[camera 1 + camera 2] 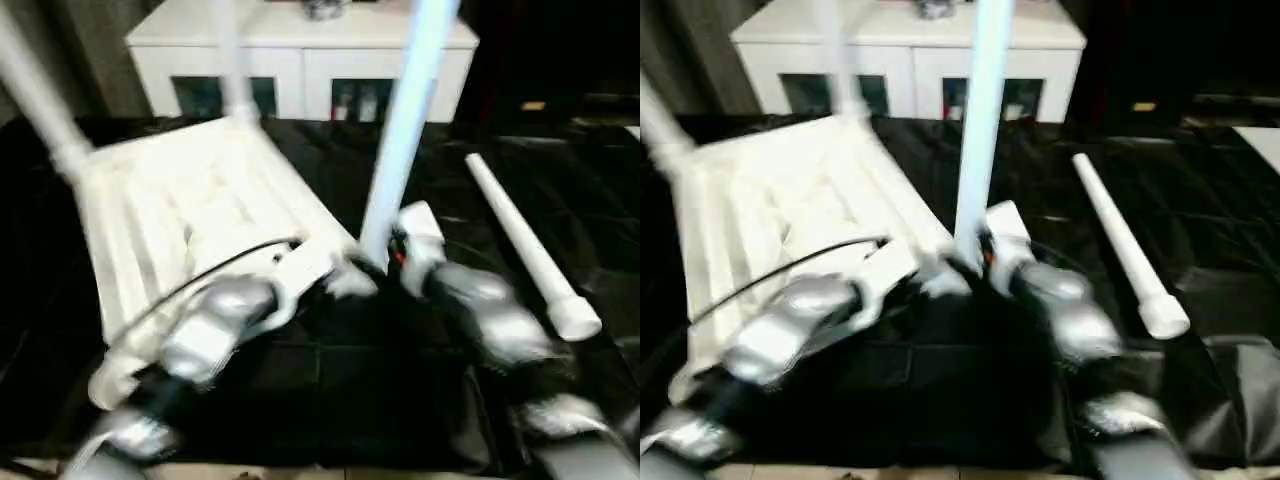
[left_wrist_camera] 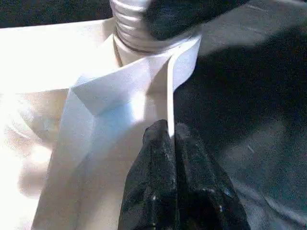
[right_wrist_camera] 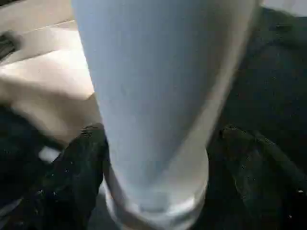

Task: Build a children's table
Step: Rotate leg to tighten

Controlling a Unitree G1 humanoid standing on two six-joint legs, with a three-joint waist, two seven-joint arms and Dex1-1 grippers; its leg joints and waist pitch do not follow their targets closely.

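On the black-covered bench (image 1: 330, 400), the white ribbed tabletop (image 1: 190, 220) is lying upside down, legs sticking up; left gripper (image 2: 171, 139) is pinching its corner rim, right gripper (image 3: 158, 158) jaws gaping around a leg (image 1: 405, 130).

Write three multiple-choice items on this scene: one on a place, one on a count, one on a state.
1. Where is the loose leg?
A. Lying on the black cloth, right of the tabletop
B. On the cabinet
C. Across the tabletop

2. How many upright legs stand on the tabletop?
A. One
B. Four
C. Three

3. What state is the left hand in?
A. Wide open over the cloth
B. Shut on the tabletop's rim
C. Holding the loose leg

Key: 1 A, it lies flat on the cloth; 2 C, three rise from corners; 3 B, its fingers pinch the thin edge.
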